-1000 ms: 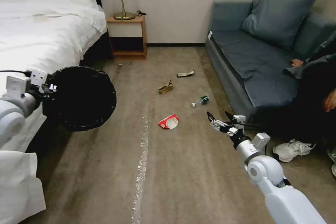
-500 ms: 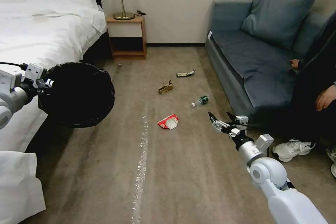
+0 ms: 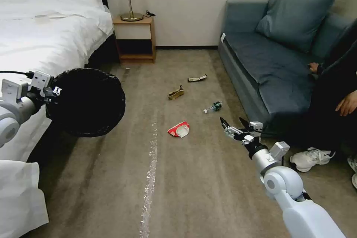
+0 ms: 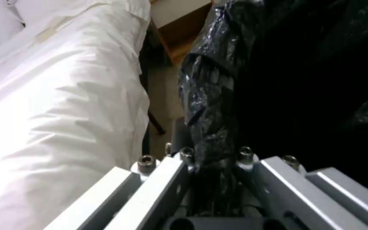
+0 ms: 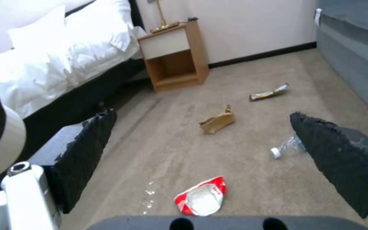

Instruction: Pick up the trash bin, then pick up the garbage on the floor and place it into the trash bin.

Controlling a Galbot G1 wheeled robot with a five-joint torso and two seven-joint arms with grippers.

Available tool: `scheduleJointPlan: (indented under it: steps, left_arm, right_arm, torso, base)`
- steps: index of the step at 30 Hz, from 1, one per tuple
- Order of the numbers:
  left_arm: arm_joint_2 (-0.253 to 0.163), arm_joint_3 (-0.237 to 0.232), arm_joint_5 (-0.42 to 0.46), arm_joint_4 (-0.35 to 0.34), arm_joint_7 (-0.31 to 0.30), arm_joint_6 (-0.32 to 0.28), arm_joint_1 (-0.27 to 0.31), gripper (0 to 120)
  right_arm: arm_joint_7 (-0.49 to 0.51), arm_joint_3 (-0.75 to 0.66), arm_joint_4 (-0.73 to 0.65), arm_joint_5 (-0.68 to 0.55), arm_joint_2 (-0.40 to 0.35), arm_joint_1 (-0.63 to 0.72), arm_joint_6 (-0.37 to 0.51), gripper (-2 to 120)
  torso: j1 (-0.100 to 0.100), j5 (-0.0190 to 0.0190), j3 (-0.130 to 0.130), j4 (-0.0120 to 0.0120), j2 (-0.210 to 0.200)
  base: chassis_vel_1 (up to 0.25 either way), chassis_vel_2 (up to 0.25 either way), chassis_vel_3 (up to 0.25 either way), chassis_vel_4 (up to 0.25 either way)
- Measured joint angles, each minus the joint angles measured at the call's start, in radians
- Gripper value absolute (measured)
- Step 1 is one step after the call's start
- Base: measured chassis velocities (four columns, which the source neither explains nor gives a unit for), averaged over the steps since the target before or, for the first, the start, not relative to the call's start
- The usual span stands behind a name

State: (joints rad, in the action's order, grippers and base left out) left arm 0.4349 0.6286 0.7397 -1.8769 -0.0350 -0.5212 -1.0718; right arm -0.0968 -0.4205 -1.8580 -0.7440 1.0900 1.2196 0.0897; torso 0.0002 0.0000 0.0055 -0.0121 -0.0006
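My left gripper (image 3: 55, 91) is shut on the rim of the trash bin (image 3: 87, 102), holding it off the floor beside the bed with its black-bagged mouth facing me. The left wrist view shows the black bag (image 4: 211, 105) clamped between the jaws. Over the carpet to the right of the garbage, my right gripper (image 3: 234, 123) hangs open and holds nothing. A red-and-white carton (image 3: 179, 129) (image 5: 202, 197) lies nearest it. Farther off lie a brown paper scrap (image 3: 176, 93) (image 5: 217, 121) and a foil wrapper (image 3: 197, 78) (image 5: 268, 93).
A small plastic bottle (image 3: 213, 107) lies near the sofa (image 3: 267, 63). The bed (image 3: 41, 37) runs along the left, with a nightstand (image 3: 134, 37) at the back wall. A seated person's shoe (image 3: 310, 159) rests close to my right arm. A shiny strip (image 3: 150, 174) runs down the carpet.
The bin in my left gripper swung slightly left and up, then came back right and down. My right gripper has barely shifted.
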Motion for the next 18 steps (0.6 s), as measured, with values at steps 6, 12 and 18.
scheduleJointPlan:
  steps: [6, 12, 18]
  left_arm:
    - [0.036, -0.009, -0.030, 0.009, 0.000, 0.016, -0.003, 1]
    - [0.060, -0.011, -0.050, 0.024, 0.007, 0.050, -0.003, 1]
    - [0.080, -0.017, -0.068, 0.041, 0.012, 0.075, -0.001, 1]
  right_arm:
    - [-0.007, -0.001, -0.004, -0.002, 0.019, 0.000, 0.000, 100]
    - [-0.011, 0.002, -0.004, -0.003, 0.024, -0.004, 0.000, 100]
    - [-0.018, 0.003, -0.002, -0.008, 0.024, -0.011, 0.000, 100]
  torso:
    - [0.000, 0.0000, 0.000, -0.0001, 0.000]
    - [0.000, 0.0000, 0.000, 0.0000, 0.000]
    - [0.000, 0.0000, 0.000, 0.0000, 0.000]
  base:
    - [0.000, 0.000, 0.000, 0.000]
    - [0.000, 0.000, 0.000, 0.000]
    - [0.000, 0.000, 0.000, 0.000]
